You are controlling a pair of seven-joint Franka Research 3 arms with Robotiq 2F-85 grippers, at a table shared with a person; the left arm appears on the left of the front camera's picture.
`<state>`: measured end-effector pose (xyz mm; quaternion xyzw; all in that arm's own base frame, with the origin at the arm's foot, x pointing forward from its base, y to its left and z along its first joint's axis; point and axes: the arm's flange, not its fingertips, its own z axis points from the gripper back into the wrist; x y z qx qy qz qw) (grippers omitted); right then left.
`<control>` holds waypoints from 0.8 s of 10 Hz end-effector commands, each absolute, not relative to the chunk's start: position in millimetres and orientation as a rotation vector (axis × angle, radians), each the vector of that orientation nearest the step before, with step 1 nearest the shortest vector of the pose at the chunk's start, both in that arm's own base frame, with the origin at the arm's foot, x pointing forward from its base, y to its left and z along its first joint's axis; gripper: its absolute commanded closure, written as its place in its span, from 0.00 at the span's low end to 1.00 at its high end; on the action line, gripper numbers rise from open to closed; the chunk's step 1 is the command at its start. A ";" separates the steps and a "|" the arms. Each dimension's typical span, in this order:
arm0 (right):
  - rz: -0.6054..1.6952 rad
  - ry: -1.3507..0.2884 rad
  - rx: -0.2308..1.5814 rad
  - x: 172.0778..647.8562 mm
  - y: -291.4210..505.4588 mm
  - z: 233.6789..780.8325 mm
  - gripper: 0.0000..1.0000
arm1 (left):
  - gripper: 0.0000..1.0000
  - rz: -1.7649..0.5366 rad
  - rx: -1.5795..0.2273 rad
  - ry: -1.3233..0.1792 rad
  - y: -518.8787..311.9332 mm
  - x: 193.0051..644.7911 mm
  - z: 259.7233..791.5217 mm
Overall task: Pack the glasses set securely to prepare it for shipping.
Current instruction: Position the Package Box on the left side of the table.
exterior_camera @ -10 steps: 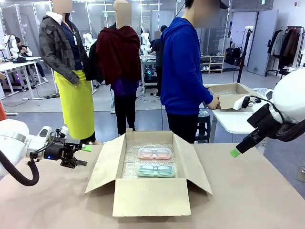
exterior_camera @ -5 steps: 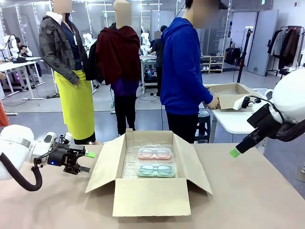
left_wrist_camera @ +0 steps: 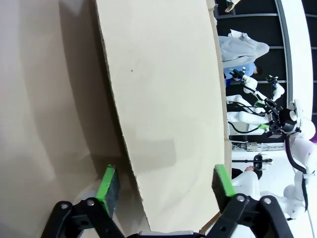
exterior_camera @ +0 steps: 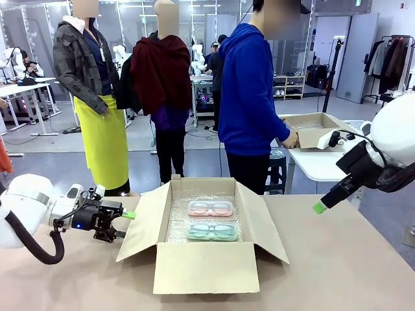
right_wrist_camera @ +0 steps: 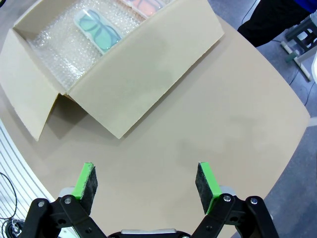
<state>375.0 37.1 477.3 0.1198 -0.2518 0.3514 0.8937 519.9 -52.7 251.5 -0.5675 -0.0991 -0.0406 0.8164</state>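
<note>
Front view: fixed camera at the robot's edge of the table (exterior_camera: 363,272), facing across it; open cardboard box (exterior_camera: 201,265) at lower centre of frame.

Left wrist view: rolled sideways, very near one box flap (left_wrist_camera: 163,99), which crosses the frame centre.

Right wrist view: looks down from above, farther off; box (right_wrist_camera: 143,84) at upper left.

Shared by all three: the box and the tabletop.

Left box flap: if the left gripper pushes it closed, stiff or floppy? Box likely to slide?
The left flap looks like thin cardboard standing flat and unsagged, so probably stiff, hinging at its crease. The box holds only the pink case and mint-green case on bubble wrap, so it is likely light and may slide.
</note>
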 end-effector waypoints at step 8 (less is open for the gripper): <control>0.713 -0.520 0.239 374.5 38.5 479.3 0.00 | 1.00 -0.062 -1.412 -0.134 -20.1 517.0 263.4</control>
